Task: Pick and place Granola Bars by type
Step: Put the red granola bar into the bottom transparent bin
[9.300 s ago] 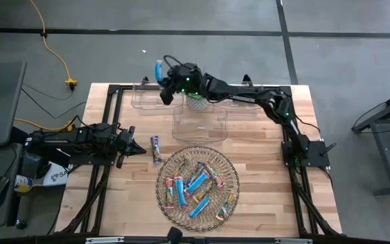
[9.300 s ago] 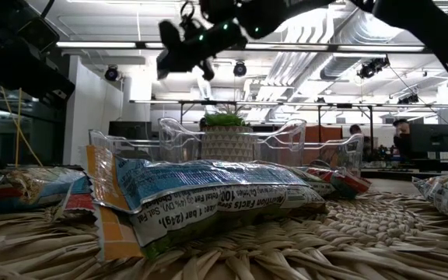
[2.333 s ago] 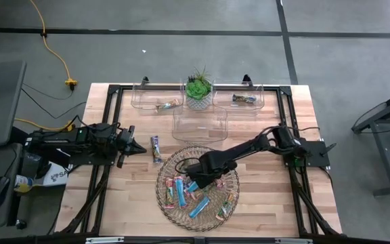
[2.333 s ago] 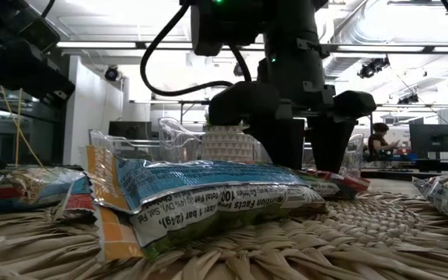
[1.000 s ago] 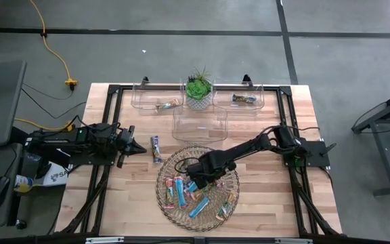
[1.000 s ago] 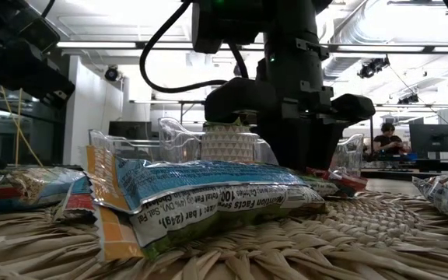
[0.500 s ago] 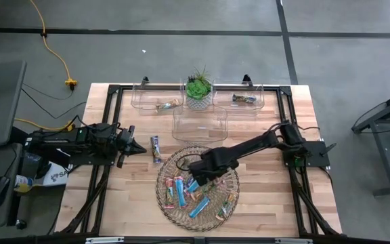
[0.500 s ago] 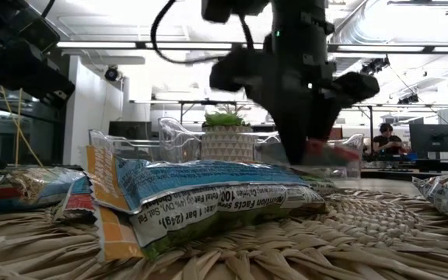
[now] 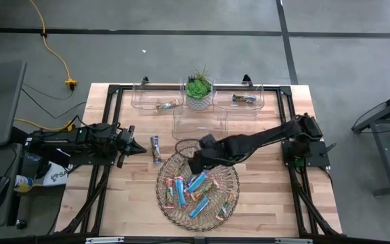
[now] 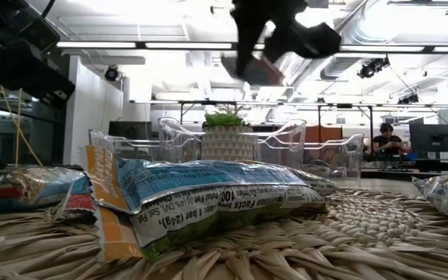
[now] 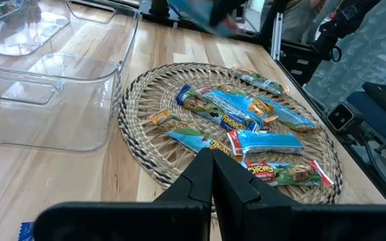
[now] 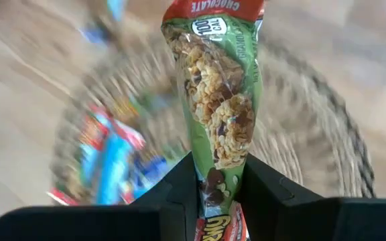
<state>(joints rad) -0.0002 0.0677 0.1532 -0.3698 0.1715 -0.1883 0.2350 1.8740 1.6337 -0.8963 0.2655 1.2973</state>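
Observation:
My right gripper (image 9: pixel 196 163) hovers above the far edge of the round wicker tray (image 9: pixel 235 177), shut on a granola bar (image 12: pixel 220 100) in a green and red wrapper. The low view shows that bar (image 10: pixel 255 68) high over the tray. Several more granola bars (image 9: pixel 196 183) in blue, red and green wrappers lie flat on the tray. My left gripper (image 9: pixel 137 148) waits shut at the table's left, beside a loose bar (image 9: pixel 156 148) lying on the wood. In its wrist view the left gripper (image 11: pixel 212 157) points toward the tray's bars (image 11: pixel 246 120). My right gripper pinches one end of the granola bar (image 12: pixel 214 182) between its two fingers. The fingers slant down from the table's right and lie along the bar. The rest of the bar sticks out past the fingertips, lifted clear of the tray.
Three clear bins stand at the far side: a left one (image 9: pixel 156 98) and a right one (image 9: pixel 247 100), each with a bar inside, and a middle one (image 9: pixel 200 123) nearer the tray. A potted plant (image 9: pixel 197 89) sits between the far bins.
My right gripper has risen from the tray with the granola bar and drifted toward the far edge, its wrist tipping as it went. The bar, which lay among the others on the tray, now hangs clear above it.

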